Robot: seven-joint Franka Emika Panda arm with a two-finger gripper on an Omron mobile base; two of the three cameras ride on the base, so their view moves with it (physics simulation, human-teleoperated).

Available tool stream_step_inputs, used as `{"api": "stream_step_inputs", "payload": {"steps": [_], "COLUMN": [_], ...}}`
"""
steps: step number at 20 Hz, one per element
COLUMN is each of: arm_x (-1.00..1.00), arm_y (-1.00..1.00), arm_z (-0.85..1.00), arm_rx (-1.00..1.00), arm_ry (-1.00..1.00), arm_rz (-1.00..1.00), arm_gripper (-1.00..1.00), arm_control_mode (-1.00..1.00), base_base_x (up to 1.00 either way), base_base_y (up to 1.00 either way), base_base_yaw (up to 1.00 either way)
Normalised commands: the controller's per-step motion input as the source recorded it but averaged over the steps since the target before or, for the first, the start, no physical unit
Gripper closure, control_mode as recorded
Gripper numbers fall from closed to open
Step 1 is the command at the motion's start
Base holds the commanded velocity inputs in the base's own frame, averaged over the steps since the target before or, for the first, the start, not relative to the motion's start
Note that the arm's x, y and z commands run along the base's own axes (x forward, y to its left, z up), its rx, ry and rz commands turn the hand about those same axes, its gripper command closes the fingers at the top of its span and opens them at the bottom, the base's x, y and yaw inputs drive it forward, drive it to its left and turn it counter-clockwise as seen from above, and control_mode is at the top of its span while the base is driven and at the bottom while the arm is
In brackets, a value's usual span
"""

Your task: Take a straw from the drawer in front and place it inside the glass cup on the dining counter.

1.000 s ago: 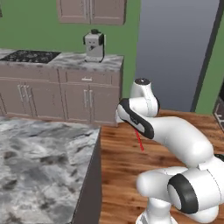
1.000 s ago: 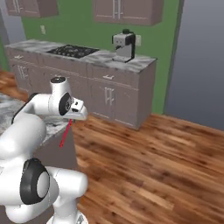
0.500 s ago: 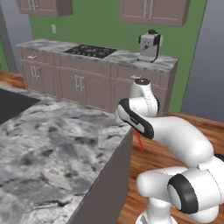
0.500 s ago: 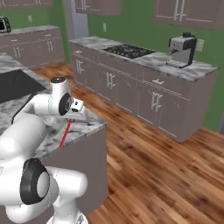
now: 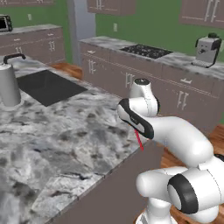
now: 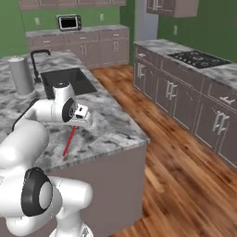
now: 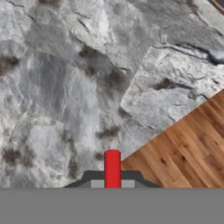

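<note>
My gripper (image 5: 136,130) is shut on the red straw (image 5: 139,141), which hangs down from it over the near corner of the dining counter (image 5: 65,140). From the right base the straw (image 6: 69,141) slants down-left below the gripper (image 6: 75,126), above the marbled dining counter (image 6: 109,127). In the hand view the straw's end (image 7: 112,167) stands up between the fingertips of the gripper (image 7: 112,181), over the dining counter's edge (image 7: 70,83) and wood floor. The dark sink (image 5: 48,86) and black faucet (image 5: 14,57) lie further along the top. The glass cup and the drawer are out of view.
A tall grey cylinder (image 5: 9,86) (image 6: 21,74) stands beside the sink (image 6: 69,81). Behind runs a row of brown cabinets with a stove (image 5: 144,50) and a coffee machine (image 5: 206,49). Wood floor (image 6: 176,157) lies right of the island.
The whole picture has swung as the base turned: the island top now spreads across the view with sink and faucet in sight. The straw stays in the shut gripper.
</note>
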Motion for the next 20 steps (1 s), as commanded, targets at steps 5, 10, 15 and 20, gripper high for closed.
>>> {"api": "stream_step_inputs", "payload": {"steps": [5,10,15,20], "arm_x": [0.00,0.00,0.00,0.00], "arm_y": [0.00,0.00,0.00,0.00], "arm_z": [0.00,0.00,0.00,0.00], "arm_rx": [0.00,0.00,0.00,0.00], "arm_ry": [0.00,0.00,0.00,0.00], "arm_rz": [0.00,0.00,0.00,0.00], "arm_gripper": [1.00,1.00,1.00,1.00], "arm_control_mode": [1.00,1.00,1.00,1.00], "base_base_x": [0.00,0.00,0.00,0.00], "base_base_y": [0.00,0.00,0.00,0.10], "base_base_yaw": [0.51,0.50,0.46,0.25]}}
